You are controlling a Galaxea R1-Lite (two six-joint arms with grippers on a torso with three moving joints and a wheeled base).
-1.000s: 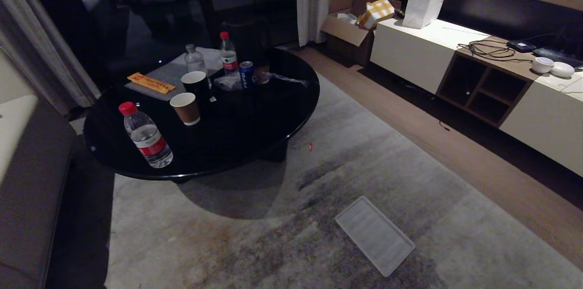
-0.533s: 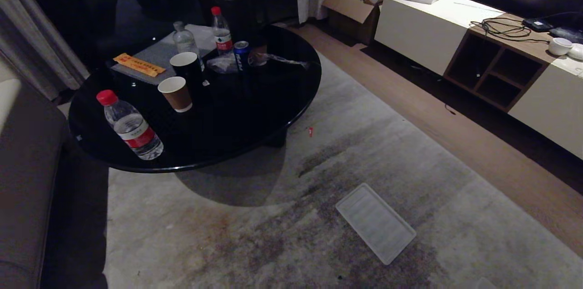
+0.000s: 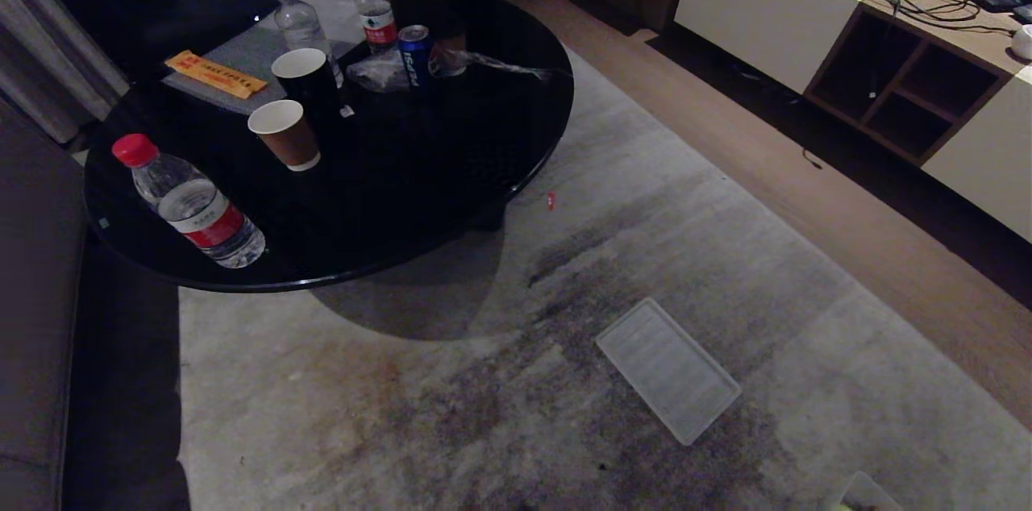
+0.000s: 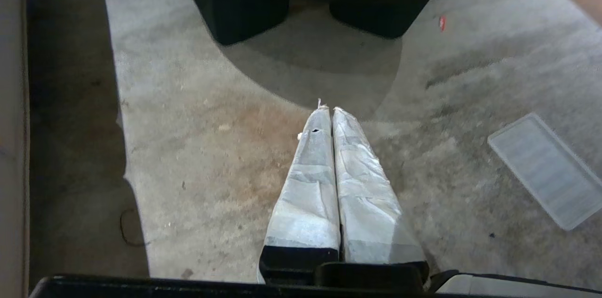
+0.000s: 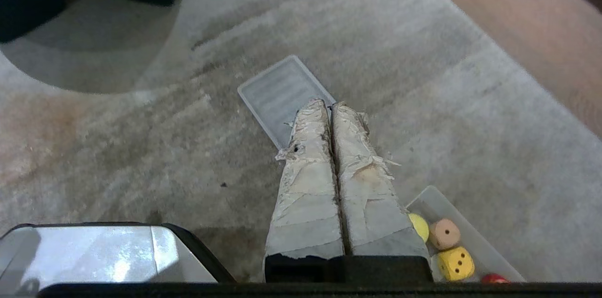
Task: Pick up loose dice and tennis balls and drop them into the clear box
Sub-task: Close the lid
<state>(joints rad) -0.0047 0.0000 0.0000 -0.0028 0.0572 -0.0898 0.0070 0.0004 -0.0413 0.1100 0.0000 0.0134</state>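
Since the earlier frame only the camera is tipping downward. Both grippers' fingers are pressing closed and empty: left gripper (image 4: pixel 328 109), right gripper (image 5: pixel 329 103). Ribbed lid (image 3: pixel 667 368) is lying diagonally on the carpet (image 3: pixel 403 414); clear box (image 5: pixel 479 241) is holding a yellow die (image 5: pixel 455 262), beige die (image 5: pixel 444 233) and tennis ball (image 5: pixel 419 226), beside the right gripper.

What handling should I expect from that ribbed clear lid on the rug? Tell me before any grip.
The ribbed clear lid lies flat on the rug, so its thin edges probably give fingers little to catch. It looks like thin plastic: likely light, perhaps a bit flexible. Being flat, it should not roll or tip; pushed, it may drag on the pile.
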